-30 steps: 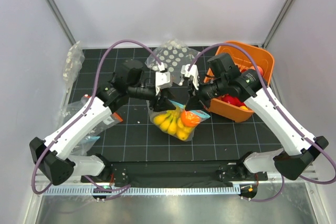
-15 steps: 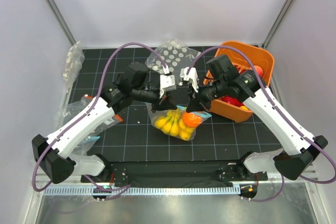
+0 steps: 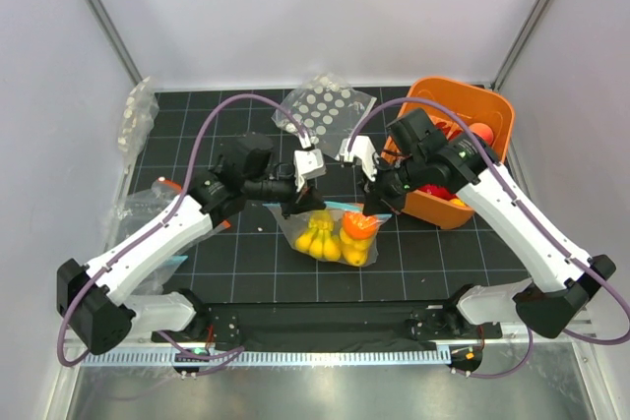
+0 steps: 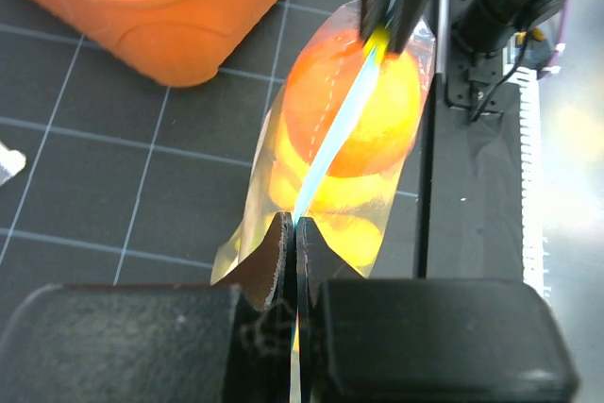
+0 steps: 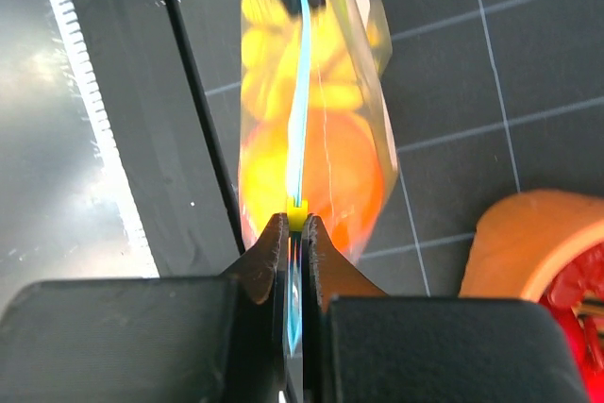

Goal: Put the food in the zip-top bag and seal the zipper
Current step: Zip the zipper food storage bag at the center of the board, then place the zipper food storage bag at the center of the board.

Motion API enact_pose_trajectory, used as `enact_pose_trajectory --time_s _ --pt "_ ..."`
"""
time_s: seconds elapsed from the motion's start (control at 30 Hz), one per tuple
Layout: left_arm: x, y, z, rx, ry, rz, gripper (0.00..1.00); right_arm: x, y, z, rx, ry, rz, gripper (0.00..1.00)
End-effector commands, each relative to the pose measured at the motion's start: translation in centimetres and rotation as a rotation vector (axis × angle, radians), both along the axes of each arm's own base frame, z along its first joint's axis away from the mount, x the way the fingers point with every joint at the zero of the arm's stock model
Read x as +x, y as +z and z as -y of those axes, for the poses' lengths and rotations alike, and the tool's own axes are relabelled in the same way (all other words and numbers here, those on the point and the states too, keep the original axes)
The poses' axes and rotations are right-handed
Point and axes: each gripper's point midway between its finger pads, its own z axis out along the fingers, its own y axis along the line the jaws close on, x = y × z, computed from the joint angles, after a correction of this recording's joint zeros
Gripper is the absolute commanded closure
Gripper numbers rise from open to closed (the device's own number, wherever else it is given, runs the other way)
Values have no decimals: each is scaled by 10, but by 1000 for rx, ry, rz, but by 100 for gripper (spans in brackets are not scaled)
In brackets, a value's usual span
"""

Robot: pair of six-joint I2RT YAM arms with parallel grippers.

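Above mat (image 3: 463, 253), left end effector (image 4: 293, 228), right end effector (image 5: 297, 224) clamp zipper (image 4: 330, 139).

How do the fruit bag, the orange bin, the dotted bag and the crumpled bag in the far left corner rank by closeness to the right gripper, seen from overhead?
1. The zip-top bag: pinched at its right end by the right gripper.
2. The orange bin: just to the gripper's right.
3. The dotted bag: farther back, near the mat's rear edge.
4. The crumpled clear bag: far-left corner.
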Motion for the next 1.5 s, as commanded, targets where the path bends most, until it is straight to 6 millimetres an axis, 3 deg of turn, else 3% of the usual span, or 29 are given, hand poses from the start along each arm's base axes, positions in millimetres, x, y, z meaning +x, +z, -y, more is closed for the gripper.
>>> enact_pose_trajectory --time_s 0.0,0.37,0.6,0.67,0.83,0.87,0.9,0.93,0.97,1.0,1.03,1.07,1.23,1.33,1.37,1.4,1.47 --pt "21 -9 -28 61 146 37 100 -20 10 40 -113 -65 4 99" --pt "26 -14 -43 83 190 68 100 -39 13 61 -160 -164 -48 99" --pt "26 -7 -39 58 175 78 100 -35 25 55 -77 -188 4 99" --pt "25 -3 -40 51 176 86 100 -33 29 51 -50 -198 13 95" --pt "25 2 -41 42 187 106 100 -28 33 45 -19 -198 27 98" --pt "25 3 -42 38 188 108 100 -28 33 45 -16 -197 29 92" --pt "25 4 -42 37 191 111 100 -28 34 44 -13 -197 32 79" --pt "24 5 -41 31 188 109 100 -27 36 44 -3 -207 41 22" --pt "23 6 -40 24 175 105 99 -19 38 43 6 -236 66 1" --pt "23 7 -38 15 169 106 96 -17 40 43 22 -265 72 0" --pt "22 9 -36 4 172 92 77 -17 45 43 44 -272 92 0" --pt "22 12 -35 -6 171 91 68 -14 47 39 71 -273 108 0" --pt "38 29 -36 -54 263 124 31 -7 58 35 147 -314 159 0" --pt "66 56 -51 -129 491 170 12 10 67 38 201 -439 210 0" --pt "74 63 -57 -174 587 136 5 19 78 37 246 -483 246 0" --pt "96 78 -79 -209 775 183 0 27 83 39 261 -531 269 0" --pt "108 107 -109 -317 998 184 0 40 103 39 346 -631 295 0"
